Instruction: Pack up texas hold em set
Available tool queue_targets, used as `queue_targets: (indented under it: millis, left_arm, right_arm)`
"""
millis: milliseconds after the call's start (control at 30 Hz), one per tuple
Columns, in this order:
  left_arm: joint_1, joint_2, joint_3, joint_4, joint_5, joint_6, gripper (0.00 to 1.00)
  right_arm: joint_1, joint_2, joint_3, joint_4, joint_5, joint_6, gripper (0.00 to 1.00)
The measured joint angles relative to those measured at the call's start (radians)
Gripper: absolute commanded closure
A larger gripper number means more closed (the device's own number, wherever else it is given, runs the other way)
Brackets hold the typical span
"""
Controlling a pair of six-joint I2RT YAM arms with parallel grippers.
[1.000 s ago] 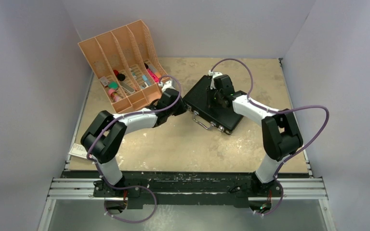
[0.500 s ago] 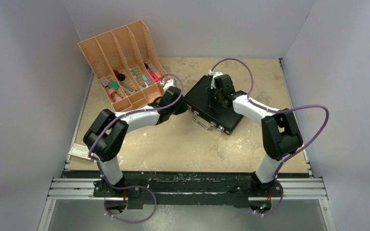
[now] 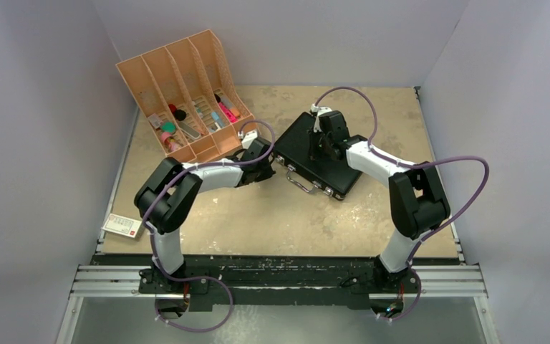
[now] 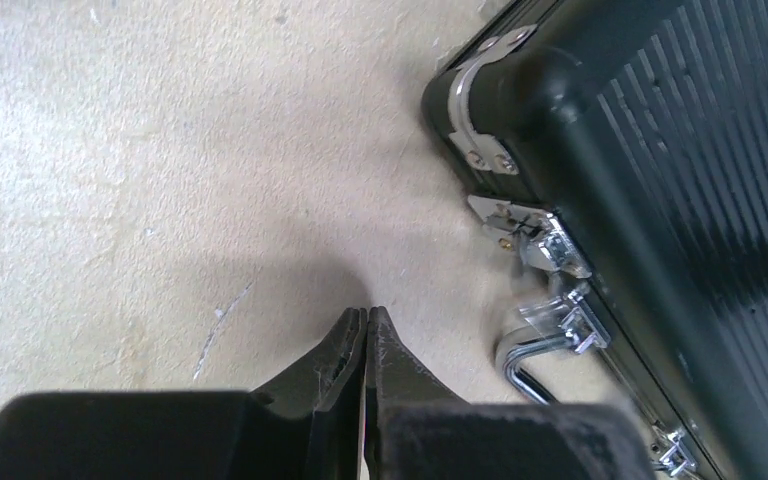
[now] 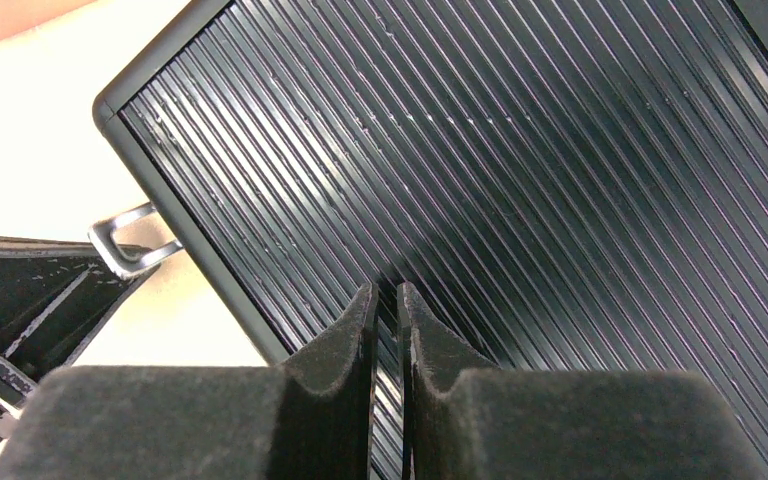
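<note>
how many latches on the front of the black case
2. The near latch sits on the case front edge, between its corner and the silver handle. The far latch is past the handle, out of the left wrist view.

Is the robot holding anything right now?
Nothing. The left gripper is shut beside the black briefcase; the right gripper is shut over its lid.

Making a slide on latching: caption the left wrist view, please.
Shut, empty left gripper beside the front latch and silver handle of the closed black briefcase.
</note>
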Motion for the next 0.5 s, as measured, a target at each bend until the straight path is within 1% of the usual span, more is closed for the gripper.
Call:
queue_targets:
  millis: [200,333,400,500]
  left_arm:
    - [0.0,0.019,0.029,0.035,0.018,0.012,1.0]
    - [0.0,-0.001,0.037,0.038,-0.026,0.016,0.97]
    - [0.0,-0.044,0.021,0.034,-0.064,0.016,0.93]
    - [0.0,-0.117,0.004,0.028,-0.103,0.02,0.83]
  right_arm:
    - [-0.001,-0.002,0.0,0.002,0.0,0.001,0.87]
    - [-0.003,-0.013,-0.014,0.01,-0.001,0.001,0.87]
    - [-0.005,-0.017,-0.018,0.009,-0.002,0.001,0.87]
    - [-0.005,-0.017,-0.018,0.009,-0.002,0.001,0.88]
